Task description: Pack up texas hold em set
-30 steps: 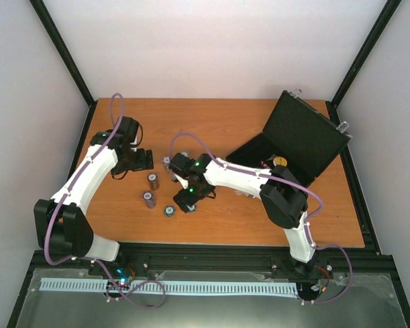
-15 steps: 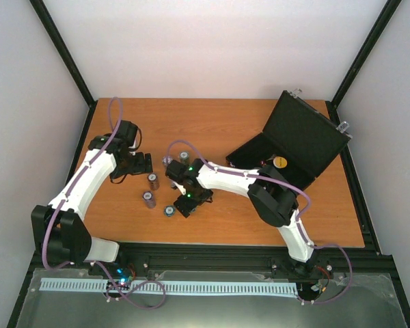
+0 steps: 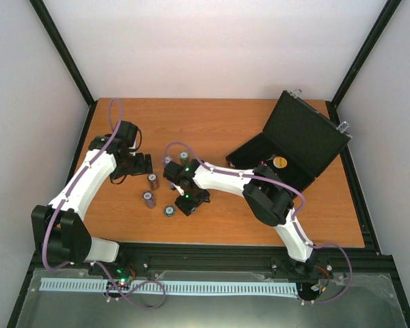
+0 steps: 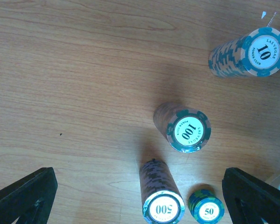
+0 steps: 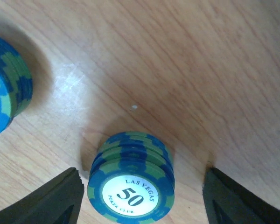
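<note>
Wood-grain table [image 5: 186,60]: short blue-green "50" chip stack [image 5: 130,184] between parted fingers [image 5: 51,205] of right end effector [image 5: 142,173]; left end effector [image 4: 139,173] released.

Wood-grain table [image 4: 74,70], smooth with a faint sheen. The chip stack [image 5: 130,186] looks like smooth plastic under a glossy label. The case [image 3: 307,137] is matt black, latches shiny metal.

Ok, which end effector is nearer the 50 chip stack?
Right. The right end effector straddles the 50 chip stack, one finger each side; the left end effector is farther off, beyond the 100 stack.
</note>
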Tool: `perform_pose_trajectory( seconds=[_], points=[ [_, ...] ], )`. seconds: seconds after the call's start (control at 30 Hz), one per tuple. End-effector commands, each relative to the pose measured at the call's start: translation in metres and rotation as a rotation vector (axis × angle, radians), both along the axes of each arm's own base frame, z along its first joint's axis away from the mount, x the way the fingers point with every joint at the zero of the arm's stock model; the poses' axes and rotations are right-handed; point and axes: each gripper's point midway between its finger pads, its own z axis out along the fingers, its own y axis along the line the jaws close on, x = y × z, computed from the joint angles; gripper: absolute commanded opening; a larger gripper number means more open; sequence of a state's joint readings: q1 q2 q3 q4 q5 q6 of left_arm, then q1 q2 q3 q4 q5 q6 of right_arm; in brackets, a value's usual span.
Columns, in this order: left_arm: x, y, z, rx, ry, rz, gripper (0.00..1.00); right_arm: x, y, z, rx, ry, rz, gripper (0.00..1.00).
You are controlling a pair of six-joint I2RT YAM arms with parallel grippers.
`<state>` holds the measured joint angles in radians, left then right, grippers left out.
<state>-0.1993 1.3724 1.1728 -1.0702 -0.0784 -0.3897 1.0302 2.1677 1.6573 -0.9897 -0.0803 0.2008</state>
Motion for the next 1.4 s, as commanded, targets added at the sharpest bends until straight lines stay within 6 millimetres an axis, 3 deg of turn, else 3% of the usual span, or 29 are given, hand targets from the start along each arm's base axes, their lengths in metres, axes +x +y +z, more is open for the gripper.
perform_pose_trajectory(
  seconds=[0.0,0.6,0.83,1.17,1.37],
  points=[
    [-0.001,-0.002,0.004,-0.006,-0.009,0.001,1.00,-0.007,0.006,-0.008,-0.017,0.020,0.032,0.66],
    [-0.004,0.000,-0.005,0.000,0.009,0.004,1.00,-0.003,0.003,-0.005,-0.037,0.004,0.032,0.25],
    [-0.003,0.001,-0.005,0.009,0.008,0.003,1.00,0.021,0.004,0.021,0.056,-0.015,-0.043,0.15],
    [-0.001,-0.001,-0.004,0.006,0.003,-0.010,1.00,0.055,-0.001,0.064,0.227,0.024,-0.182,0.13],
    [-0.001,-0.011,0.003,-0.049,-0.033,-0.062,1.00,0.078,-0.006,0.093,0.308,0.021,-0.260,0.12]
  ],
)
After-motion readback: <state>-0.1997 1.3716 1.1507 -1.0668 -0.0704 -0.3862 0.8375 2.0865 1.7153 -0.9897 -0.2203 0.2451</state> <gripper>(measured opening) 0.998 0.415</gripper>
